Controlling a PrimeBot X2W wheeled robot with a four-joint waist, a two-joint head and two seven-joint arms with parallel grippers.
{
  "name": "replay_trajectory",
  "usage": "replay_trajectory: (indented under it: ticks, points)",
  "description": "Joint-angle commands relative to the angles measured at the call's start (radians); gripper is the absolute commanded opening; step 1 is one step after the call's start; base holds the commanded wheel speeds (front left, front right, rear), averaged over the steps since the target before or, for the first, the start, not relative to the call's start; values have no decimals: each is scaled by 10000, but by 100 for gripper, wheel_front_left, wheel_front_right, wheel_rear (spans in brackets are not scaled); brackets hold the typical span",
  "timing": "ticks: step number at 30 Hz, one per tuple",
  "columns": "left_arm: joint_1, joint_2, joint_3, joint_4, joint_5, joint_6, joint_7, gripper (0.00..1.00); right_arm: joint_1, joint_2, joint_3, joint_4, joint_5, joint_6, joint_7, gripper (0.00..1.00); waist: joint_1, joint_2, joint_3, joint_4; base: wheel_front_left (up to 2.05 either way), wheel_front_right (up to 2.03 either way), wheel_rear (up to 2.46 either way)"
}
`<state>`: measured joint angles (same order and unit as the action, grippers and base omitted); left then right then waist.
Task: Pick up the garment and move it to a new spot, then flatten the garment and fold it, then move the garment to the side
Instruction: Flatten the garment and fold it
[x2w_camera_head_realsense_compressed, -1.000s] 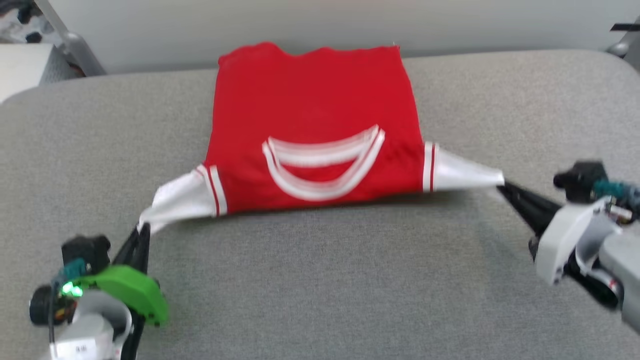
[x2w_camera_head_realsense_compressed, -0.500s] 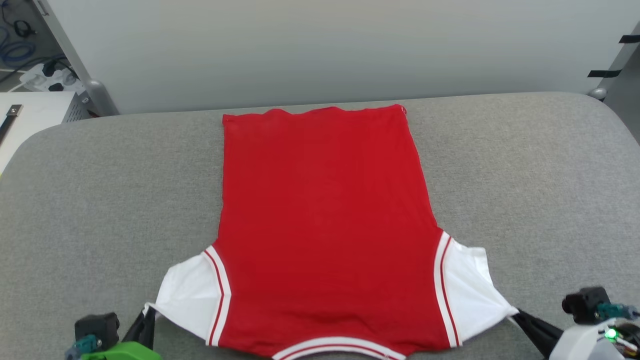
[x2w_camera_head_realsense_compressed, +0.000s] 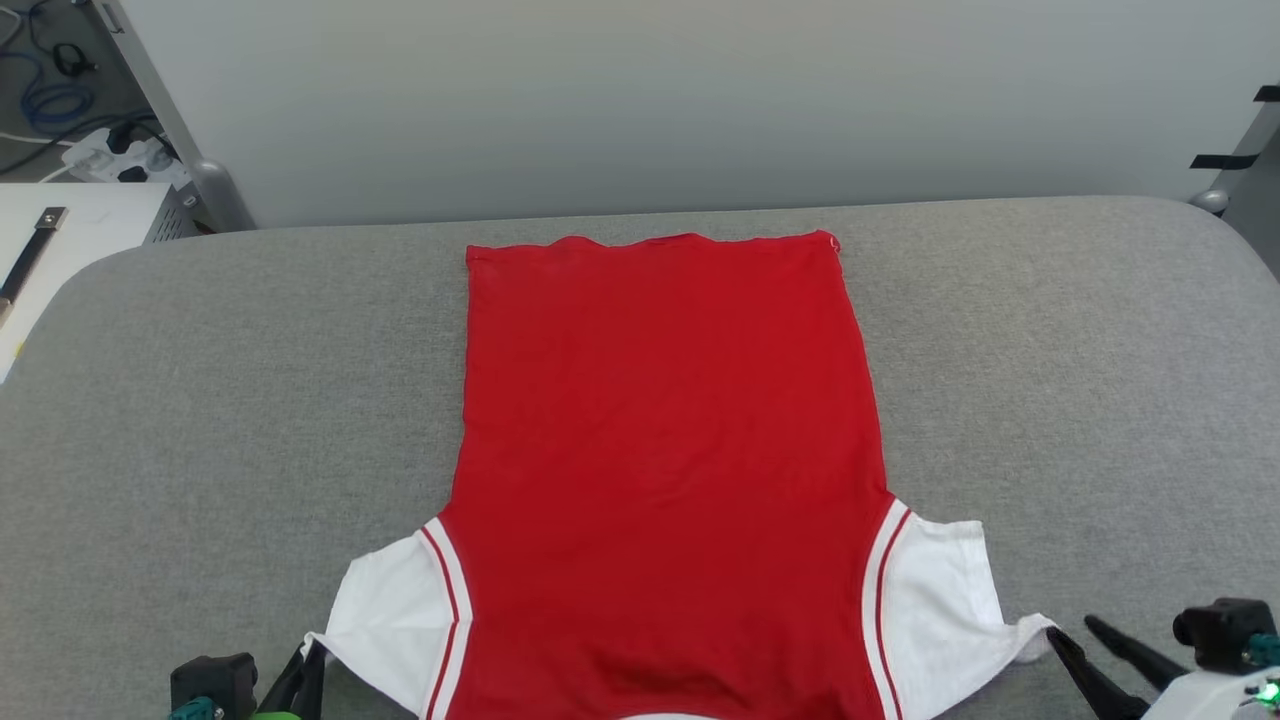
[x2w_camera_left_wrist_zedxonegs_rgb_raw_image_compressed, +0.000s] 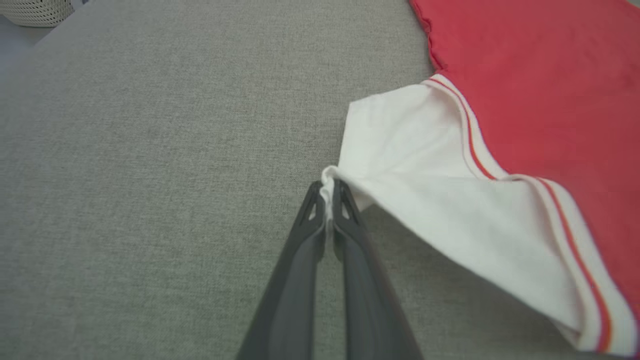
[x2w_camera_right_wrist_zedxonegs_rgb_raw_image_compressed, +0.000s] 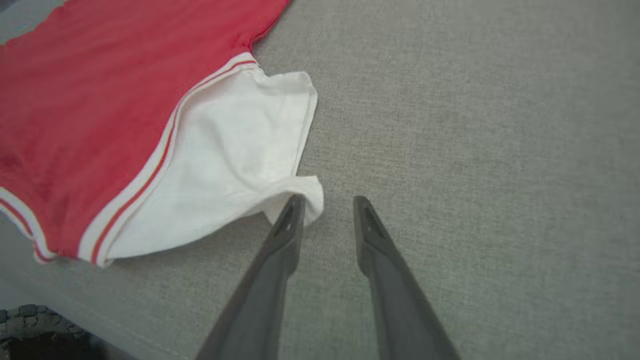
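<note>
With the shirt (x2w_camera_head_realsense_compressed: 665, 450) spread flat on the tabletop (x2w_camera_head_realsense_compressed: 200, 400), collar at the near edge, ease open the left gripper (x2w_camera_left_wrist_zedxonegs_rgb_raw_image_compressed: 327, 192) clenched on its sleeve (x2w_camera_left_wrist_zedxonegs_rgb_raw_image_compressed: 400, 165), matching the released right gripper (x2w_camera_right_wrist_zedxonegs_rgb_raw_image_compressed: 325, 205), without dragging cloth.

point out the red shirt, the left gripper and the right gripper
red shirt (x2w_camera_head_realsense_compressed: 665, 420), head view, middle of red body
left gripper (x2w_camera_left_wrist_zedxonegs_rgb_raw_image_compressed: 327, 192), left wrist view, fingertips pinching white sleeve corner
right gripper (x2w_camera_right_wrist_zedxonegs_rgb_raw_image_compressed: 328, 202), right wrist view, between its parted fingertips
</note>
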<state>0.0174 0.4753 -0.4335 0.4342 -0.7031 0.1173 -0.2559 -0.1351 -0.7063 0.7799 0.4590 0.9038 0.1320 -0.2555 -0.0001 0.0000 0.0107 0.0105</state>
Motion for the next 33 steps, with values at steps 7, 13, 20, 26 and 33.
replay_trajectory:
  ticks: [7, 13, 20, 26, 33]
  points:
    - [-198, -192, 200, -606, 463, 141, -59, 0, -537, -568, -2404, -1496, -1054, -13, 390, 100, 1, 0, 447, 235, 0, 0, 0]
    - [-856, -478, 36, -1148, 932, 201, -59, 0, -1848, -1018, -4725, -3012, -1842, -13, 1796, 100, 1, 0, 1307, 836, 0, 0, 0]
    - [-2118, -1193, -86, -1601, 1628, 153, -59, 0, -4520, -1327, -5480, -4123, -2265, -13, 4676, 100, 1, 0, 2914, 1908, 0, 0, 0]
    - [-2787, -2165, 317, -2056, 2148, -29, -59, 0, -7175, -1433, -4633, -3960, -2181, -13, 6930, 100, 1, 0, 4099, 2732, 0, 0, 0]
    - [-2780, -2956, 938, -2764, 2945, -421, -59, 0, -9707, -1262, -2972, -2379, -1344, -13, 10665, 100, 1, 0, 5200, 3367, 0, 0, 0]
